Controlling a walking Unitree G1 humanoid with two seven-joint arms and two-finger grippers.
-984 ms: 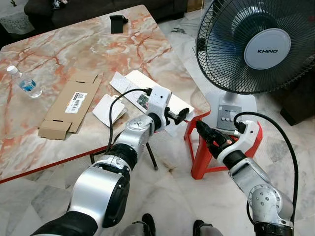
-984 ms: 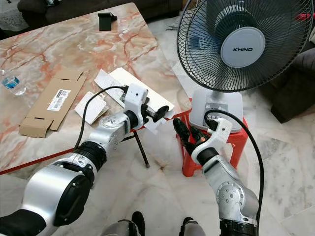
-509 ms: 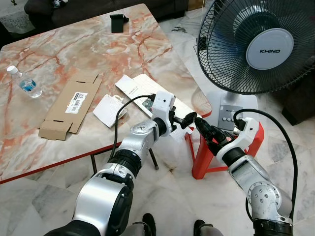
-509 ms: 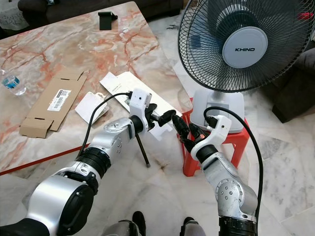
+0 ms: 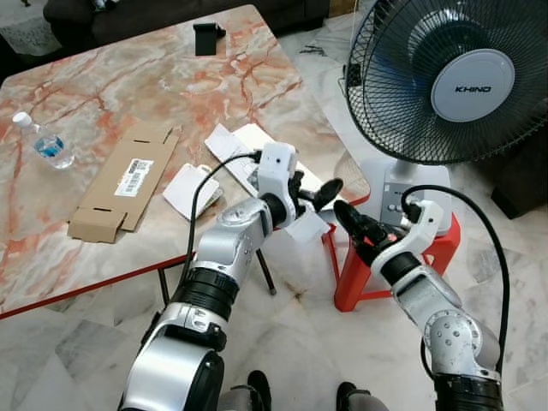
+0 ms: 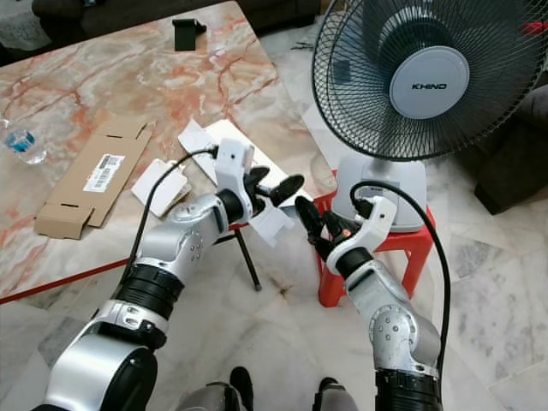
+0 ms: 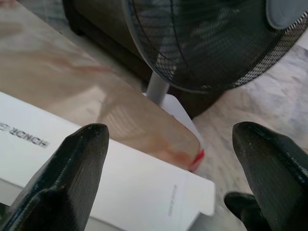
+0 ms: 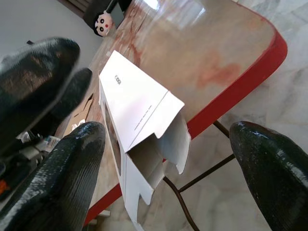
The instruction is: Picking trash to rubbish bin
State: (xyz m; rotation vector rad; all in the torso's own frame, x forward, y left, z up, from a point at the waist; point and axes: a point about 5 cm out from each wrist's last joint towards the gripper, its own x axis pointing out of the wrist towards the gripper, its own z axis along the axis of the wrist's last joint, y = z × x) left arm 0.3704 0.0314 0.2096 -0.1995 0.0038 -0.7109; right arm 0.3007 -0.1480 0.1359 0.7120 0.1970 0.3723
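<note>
Bright, even daylight; wrist views blur close up.

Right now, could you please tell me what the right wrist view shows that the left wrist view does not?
Right wrist view alone: the open flapped end of the long white cardboard box overhanging the table, the table's red rim, thin dark table legs and a small cartoon figure far back. Left wrist view alone: the black-caged electric fan on its white stand, and HONOR lettering on the box. Both: the white box, the glossy orange-veined marble table and an open end effector's two black fingers.
</note>
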